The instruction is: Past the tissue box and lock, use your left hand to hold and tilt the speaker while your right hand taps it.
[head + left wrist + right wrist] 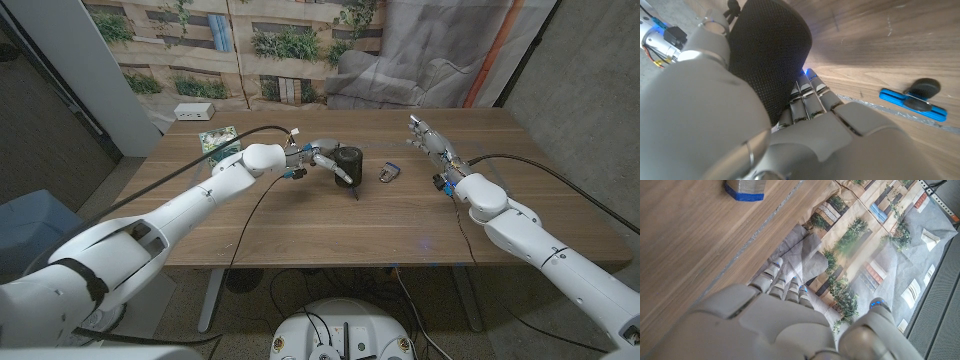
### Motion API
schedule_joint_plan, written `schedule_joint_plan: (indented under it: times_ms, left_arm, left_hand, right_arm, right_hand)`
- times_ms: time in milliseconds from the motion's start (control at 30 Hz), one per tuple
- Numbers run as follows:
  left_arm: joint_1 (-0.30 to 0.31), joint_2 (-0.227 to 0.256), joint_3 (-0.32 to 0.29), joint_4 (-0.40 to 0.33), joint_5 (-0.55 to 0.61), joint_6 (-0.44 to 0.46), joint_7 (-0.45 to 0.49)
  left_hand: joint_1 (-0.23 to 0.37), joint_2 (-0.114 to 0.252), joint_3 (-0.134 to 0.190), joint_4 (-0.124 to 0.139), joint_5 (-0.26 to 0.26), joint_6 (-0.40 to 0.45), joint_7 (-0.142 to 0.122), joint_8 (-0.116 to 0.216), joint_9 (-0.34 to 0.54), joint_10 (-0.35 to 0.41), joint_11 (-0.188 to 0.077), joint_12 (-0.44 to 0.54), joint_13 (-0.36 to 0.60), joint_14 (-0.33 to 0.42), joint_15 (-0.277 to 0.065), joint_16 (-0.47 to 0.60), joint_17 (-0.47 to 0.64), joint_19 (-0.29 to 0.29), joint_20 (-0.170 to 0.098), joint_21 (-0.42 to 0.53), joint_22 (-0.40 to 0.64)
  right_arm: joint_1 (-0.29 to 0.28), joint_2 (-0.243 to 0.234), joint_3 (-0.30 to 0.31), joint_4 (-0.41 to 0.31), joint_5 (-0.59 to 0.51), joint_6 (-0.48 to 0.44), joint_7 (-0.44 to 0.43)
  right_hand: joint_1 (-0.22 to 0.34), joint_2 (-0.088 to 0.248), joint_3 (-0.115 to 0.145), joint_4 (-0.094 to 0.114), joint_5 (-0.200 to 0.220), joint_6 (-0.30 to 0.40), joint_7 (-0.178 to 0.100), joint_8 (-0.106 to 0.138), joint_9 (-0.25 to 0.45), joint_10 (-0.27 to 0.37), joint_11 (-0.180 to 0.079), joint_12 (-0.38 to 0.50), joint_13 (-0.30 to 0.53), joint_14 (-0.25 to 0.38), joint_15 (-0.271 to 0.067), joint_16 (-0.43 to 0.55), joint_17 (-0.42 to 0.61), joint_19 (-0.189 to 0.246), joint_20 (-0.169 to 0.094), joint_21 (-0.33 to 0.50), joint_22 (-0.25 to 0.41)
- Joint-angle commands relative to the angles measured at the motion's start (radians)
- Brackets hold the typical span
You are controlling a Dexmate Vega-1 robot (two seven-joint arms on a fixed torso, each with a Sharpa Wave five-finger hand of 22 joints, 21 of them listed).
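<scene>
Both arms are clad in smooth white rounded shells with black bands at the joints, the left arm [170, 215] entering from the lower left of the frame, the right arm [540, 240] from the lower right. Black cables loop along each. The left hand [318, 160] and right hand [428, 138] are silver-grey, with segmented fingers [807, 97], small blue lights, and exposed wiring at the wrists.

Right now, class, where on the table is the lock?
In the head view the lock lies near the table's middle, just to the robot's right of the black speaker held by the left hand, apart from it.
</scene>
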Motion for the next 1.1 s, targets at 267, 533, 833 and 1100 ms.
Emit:
schedule_joint_plan:
  times_ms: [267, 533, 833, 1100]
  left_arm:
    - [0.087, 0.052, -0.002, -0.086, 0.283, -0.051, 0.349]
    - [0.112, 0.043, -0.004, -0.080, 0.326, -0.065, 0.412]
    - [0.125, 0.026, -0.001, -0.051, 0.332, -0.068, 0.436]
    - [0.132, 0.033, -0.002, -0.057, 0.327, -0.052, 0.428]
  left_hand:
    - [-0.031, 0.252, 0.026, 0.030, -0.004, 0.341, -0.153, 0.017, 0.004, 0.291, -0.221, -0.010, 0.019, -0.022, -0.139, 0.003, -0.002, -0.008, -0.028, -0.002, 0.002]
    - [-0.033, 0.247, 0.020, 0.028, -0.005, 0.353, -0.162, 0.017, 0.001, 0.296, -0.223, -0.020, 0.010, -0.033, -0.142, 0.004, -0.006, -0.039, -0.033, -0.013, 0.002]
    - [-0.031, 0.245, 0.012, 0.025, -0.005, 0.357, -0.174, 0.012, -0.002, 0.299, -0.223, -0.031, -0.001, -0.038, -0.145, 0.010, -0.008, -0.062, -0.022, -0.018, 0.002]
    - [-0.039, 0.237, 0.000, 0.027, -0.007, 0.332, -0.180, -0.011, -0.006, 0.274, -0.225, -0.054, -0.016, -0.040, -0.138, 0.014, -0.011, -0.067, -0.016, -0.017, 0.001]
  right_arm:
    - [0.008, 0.088, 0.003, 0.105, 0.048, 0.066, -0.010]
    - [-0.002, 0.095, 0.012, 0.110, 0.063, 0.062, -0.027]
    - [-0.008, 0.095, 0.013, 0.106, 0.063, 0.050, -0.042]
    - [-0.008, 0.099, 0.010, 0.111, 0.062, 0.050, -0.049]
  right_hand:
    - [0.000, 0.017, 0.001, 0.005, 0.010, 0.008, 0.000, -0.001, 0.001, 0.016, 0.006, 0.007, 0.002, 0.006, 0.001, 0.009, 0.001, 0.006, 0.000, 0.002, 0.002]
    - [-0.003, 0.023, 0.000, 0.007, 0.011, 0.012, -0.009, -0.001, 0.000, 0.028, 0.007, 0.010, 0.002, 0.012, 0.001, 0.011, 0.002, 0.010, 0.001, 0.003, 0.002]
    - [-0.004, 0.025, 0.000, 0.007, 0.012, 0.014, -0.007, -0.002, 0.000, 0.030, 0.007, 0.009, 0.002, 0.016, 0.000, 0.012, 0.002, 0.013, 0.001, 0.003, 0.002]
    - [-0.004, 0.026, -0.001, 0.007, 0.012, 0.015, -0.007, -0.003, 0.000, 0.031, 0.007, 0.008, 0.002, 0.017, 0.000, 0.011, 0.002, 0.015, 0.001, 0.003, 0.002]
